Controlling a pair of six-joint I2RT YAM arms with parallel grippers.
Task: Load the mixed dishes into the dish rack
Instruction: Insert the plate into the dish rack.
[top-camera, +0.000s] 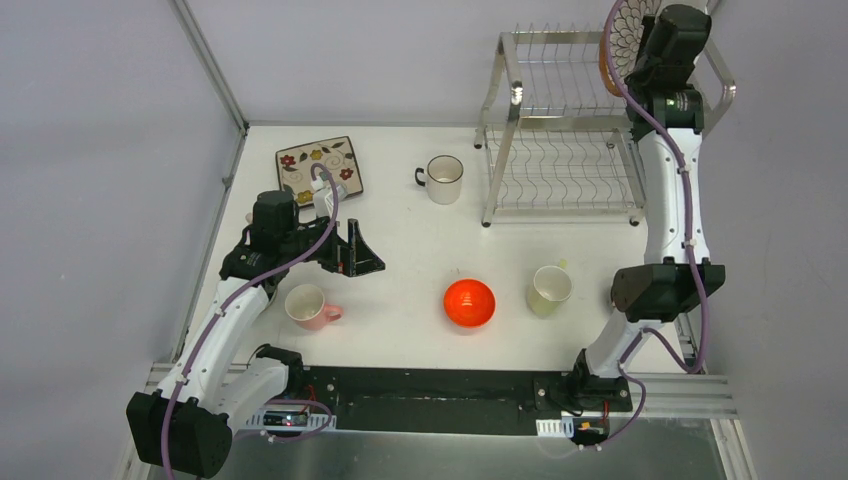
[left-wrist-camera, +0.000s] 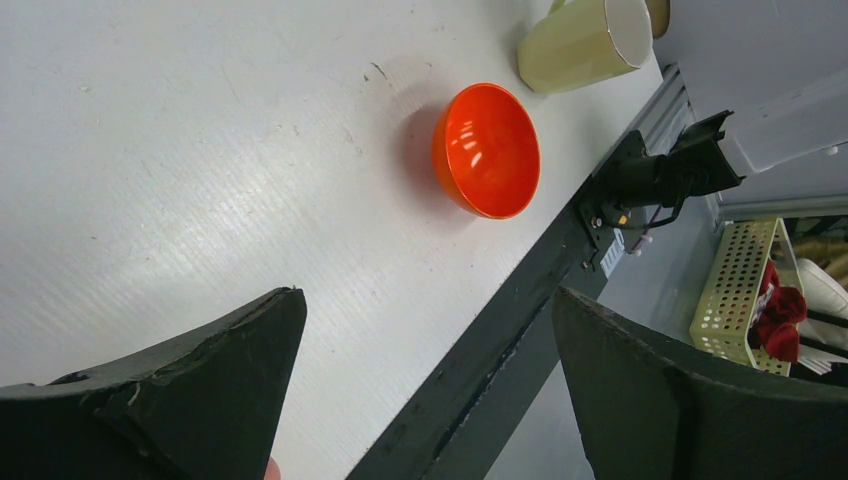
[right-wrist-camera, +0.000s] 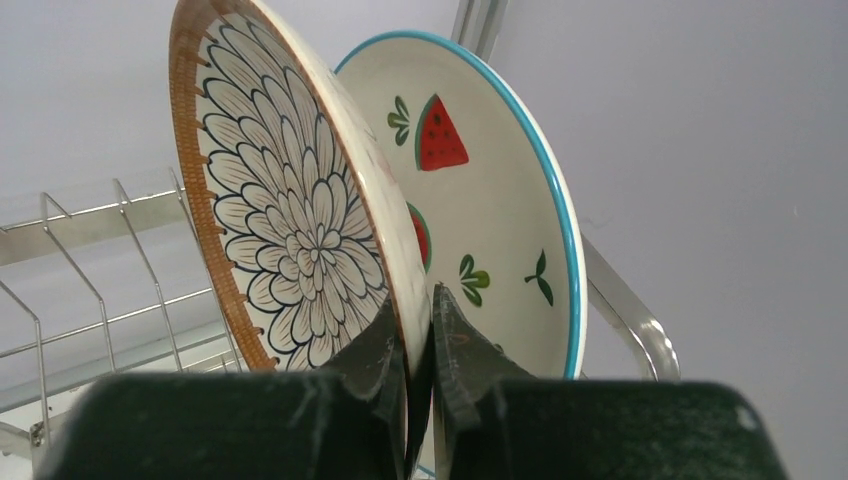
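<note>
My right gripper (right-wrist-camera: 420, 322) is shut on the lower rim of the brown-petal round plate (right-wrist-camera: 290, 200), holding it upright over the right end of the dish rack's (top-camera: 560, 130) upper shelf. A white plate with red fruit and a blue rim (right-wrist-camera: 490, 200) stands just behind it. My left gripper (left-wrist-camera: 428, 292) is open and holds nothing, hovering above the table's left side. On the table lie the floral rectangular plate (top-camera: 318, 165), a white cup (top-camera: 443, 178), a pink cup (top-camera: 308, 306), the red-orange bowl (top-camera: 469, 302) and a pale yellow-green cup (top-camera: 549, 290).
The rack's wire lower shelf (top-camera: 560, 175) holds nothing. The black front rail (top-camera: 430, 400) runs along the table's near edge. A yellow perforated basket (left-wrist-camera: 745, 290) sits off the table beyond that edge. Grey walls close in the left and right sides.
</note>
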